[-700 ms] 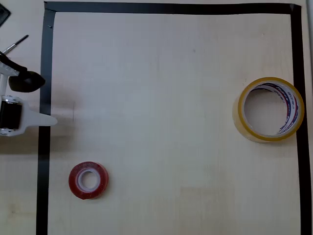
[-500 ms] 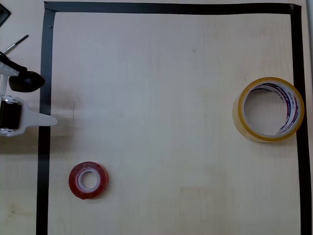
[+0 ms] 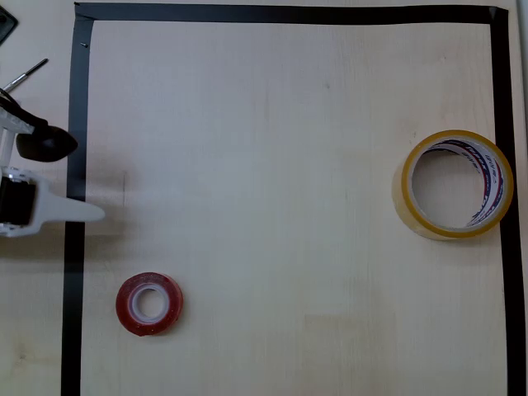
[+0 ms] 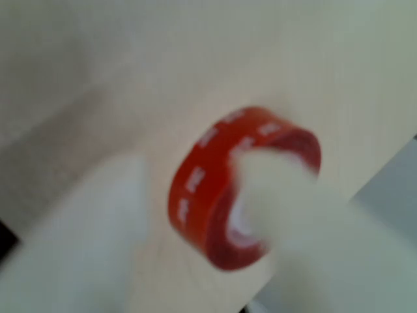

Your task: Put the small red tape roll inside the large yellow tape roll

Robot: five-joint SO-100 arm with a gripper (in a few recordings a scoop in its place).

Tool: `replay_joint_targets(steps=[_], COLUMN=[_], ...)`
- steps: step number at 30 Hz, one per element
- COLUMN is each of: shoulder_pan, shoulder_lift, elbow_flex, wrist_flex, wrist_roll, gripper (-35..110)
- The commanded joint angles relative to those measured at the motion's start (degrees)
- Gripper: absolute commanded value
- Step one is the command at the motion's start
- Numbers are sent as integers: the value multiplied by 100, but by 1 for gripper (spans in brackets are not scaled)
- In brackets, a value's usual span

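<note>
Red and glossy, the small red tape roll (image 3: 148, 304) lay flat at the table's (image 3: 272, 165) near left, well apart from the large yellow tape roll (image 3: 455, 184) at far right. The gripper (image 3: 78, 177) hovered at the left edge, fingers slightly apart, holding nothing.

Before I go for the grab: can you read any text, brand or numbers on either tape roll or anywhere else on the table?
Nothing here can be quoted.
Small red tape roll: white printing around its side in the wrist view, too blurred to read.
Large yellow tape roll: red and blue marks on the white inner core in the overhead view, too small to read.
Table and black tape border: no text seen.
</note>
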Motion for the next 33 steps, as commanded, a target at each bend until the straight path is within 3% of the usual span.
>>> replay_joint_targets(steps=[1,12,20,33], shoulder_pan=[457,1459,1318,1942], shoulder_lift=[18,-870,-2206,-6363], elbow_flex=[-413,-501,-1292,-3059], wrist_flex=[-18,-967,-1266,-2092], wrist_roll=[44,18,88,88], gripper=[14,17,16,16])
